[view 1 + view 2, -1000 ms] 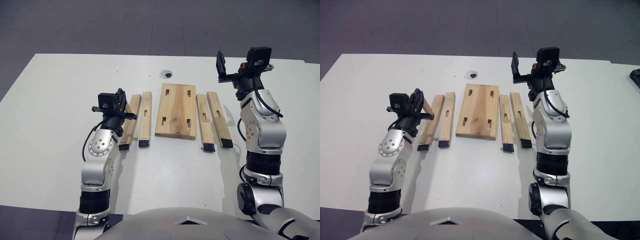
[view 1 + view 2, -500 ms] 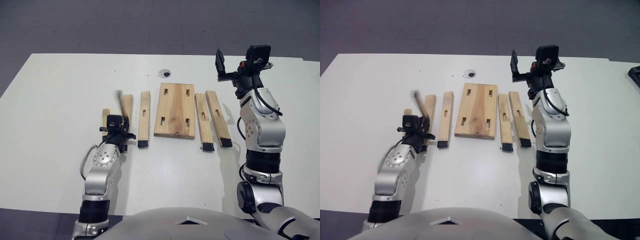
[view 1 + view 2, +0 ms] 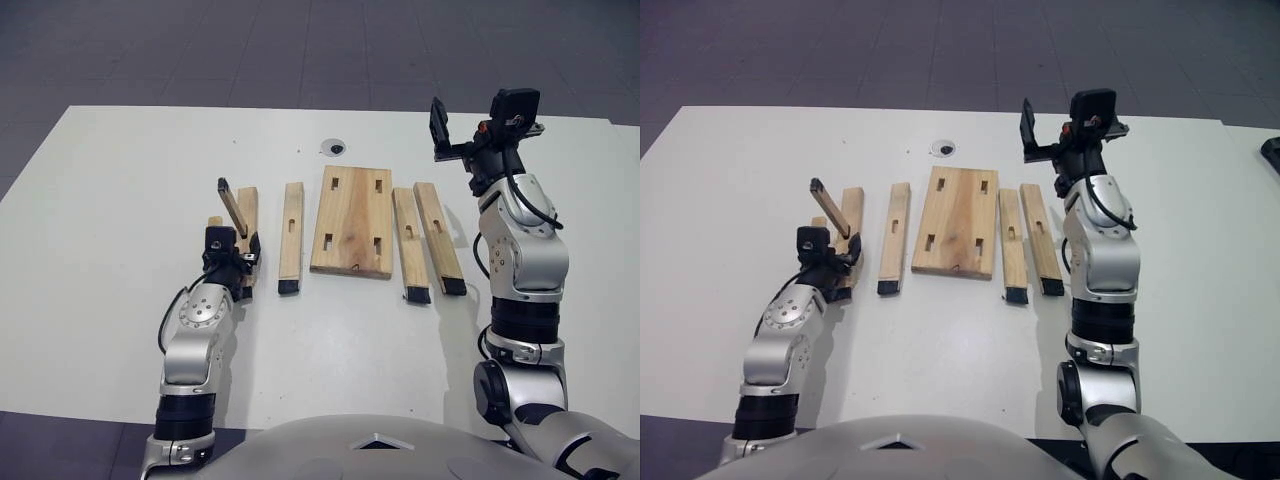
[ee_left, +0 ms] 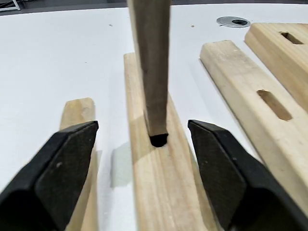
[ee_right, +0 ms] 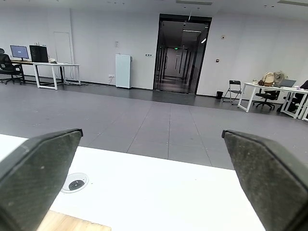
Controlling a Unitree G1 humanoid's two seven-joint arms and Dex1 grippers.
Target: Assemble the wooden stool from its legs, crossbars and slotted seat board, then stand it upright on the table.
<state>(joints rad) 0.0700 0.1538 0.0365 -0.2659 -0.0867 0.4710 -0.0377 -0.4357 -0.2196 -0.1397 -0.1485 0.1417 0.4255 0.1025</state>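
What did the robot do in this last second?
The left hand drew back toward the robot and is open, with a crossbar standing tilted in the leftmost leg, whose far end swung slightly left. The right hand, seat board and other legs stayed put.

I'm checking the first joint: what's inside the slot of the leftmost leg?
One end of a crossbar stands in the slot of the leg, and the bar tilts. How deep its tip goes cannot be seen, because the slot hides it.
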